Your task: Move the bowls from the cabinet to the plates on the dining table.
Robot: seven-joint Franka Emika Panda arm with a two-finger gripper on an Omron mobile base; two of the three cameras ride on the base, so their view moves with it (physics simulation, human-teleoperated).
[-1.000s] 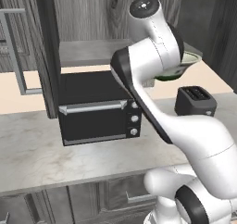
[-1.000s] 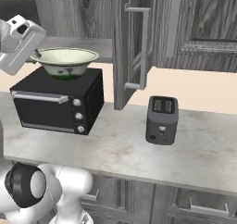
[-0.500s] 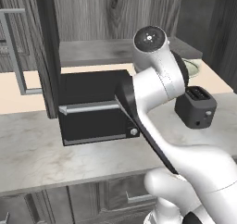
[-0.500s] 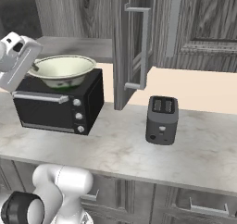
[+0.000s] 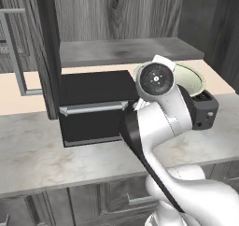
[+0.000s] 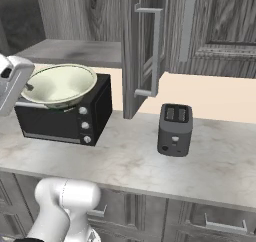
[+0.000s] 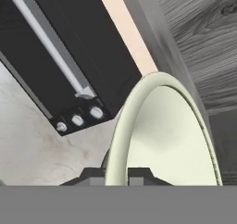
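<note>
My gripper (image 7: 116, 176) is shut on the rim of the pale cream-green bowl (image 7: 169, 140), one finger on each side of the rim. In the right base view the bowl (image 6: 60, 83) hangs tilted just above the black toaster oven (image 6: 65, 116), with my gripper (image 6: 26, 88) at its left edge. From the left base view the bowl (image 5: 190, 75) peeks out behind my arm's joint. The open dark grey cabinet (image 5: 121, 50) stands behind, its lower shelf bare. The brown bowl, the plates and the dining table are out of view.
A dark grey toaster (image 6: 175, 128) stands on the marble counter (image 6: 125, 161) right of the oven. The open cabinet door (image 6: 142, 51) with its silver bar handle juts out between oven and toaster. Another open door (image 5: 46, 52) stands at the left.
The arm has folded down and back toward the base, carrying the cream-green bowl with it, now more tilted but still just above the toaster oven. The base has not moved.
</note>
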